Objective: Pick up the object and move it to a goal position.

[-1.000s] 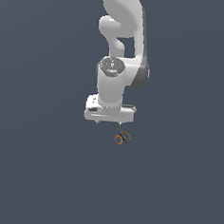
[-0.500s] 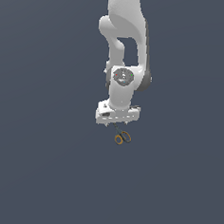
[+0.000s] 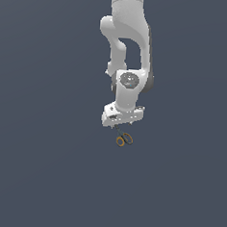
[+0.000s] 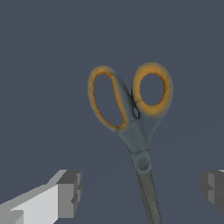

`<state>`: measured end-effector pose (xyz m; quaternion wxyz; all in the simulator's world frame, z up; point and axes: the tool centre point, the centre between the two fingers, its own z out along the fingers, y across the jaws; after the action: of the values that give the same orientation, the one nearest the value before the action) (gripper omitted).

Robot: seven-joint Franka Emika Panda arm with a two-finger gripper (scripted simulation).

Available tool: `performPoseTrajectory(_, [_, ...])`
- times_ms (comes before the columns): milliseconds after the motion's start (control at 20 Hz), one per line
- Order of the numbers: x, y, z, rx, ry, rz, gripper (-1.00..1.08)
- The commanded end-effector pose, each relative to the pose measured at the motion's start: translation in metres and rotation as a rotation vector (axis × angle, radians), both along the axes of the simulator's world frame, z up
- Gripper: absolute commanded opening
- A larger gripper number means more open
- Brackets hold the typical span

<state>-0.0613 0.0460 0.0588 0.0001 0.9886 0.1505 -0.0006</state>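
Observation:
The scissors [image 3: 124, 139] lie flat on the grey ground, with two orange ring handles and thin dark blades. In the wrist view the scissors [image 4: 133, 113] fill the middle, handles away from the fingers and blades running between them. My white gripper [image 3: 119, 128] hangs just above the blade end, pointing down. In the wrist view the gripper [image 4: 142, 190] is open: one grey finger pad [image 4: 69, 193] and the other [image 4: 213, 187] stand wide apart on either side of the blades, touching nothing. The blade tips are out of the wrist view.
The flat dark grey ground [image 3: 43, 177] spreads all around. The white arm [image 3: 129, 34] rises above the hand toward the top of the exterior view.
The hand has moved toward the exterior view's right and lower, ending just over the scissors' blades. The scissors have not moved.

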Motion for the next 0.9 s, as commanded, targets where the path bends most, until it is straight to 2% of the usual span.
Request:
performPoseTrajectory(0, [0.0, 0.0, 0.0, 0.0, 0.0, 0.0, 1.0])
performPoseTrajectory(850, [-0.001, 0.0, -0.05, 0.0, -0.001, 0.004, 1.0])
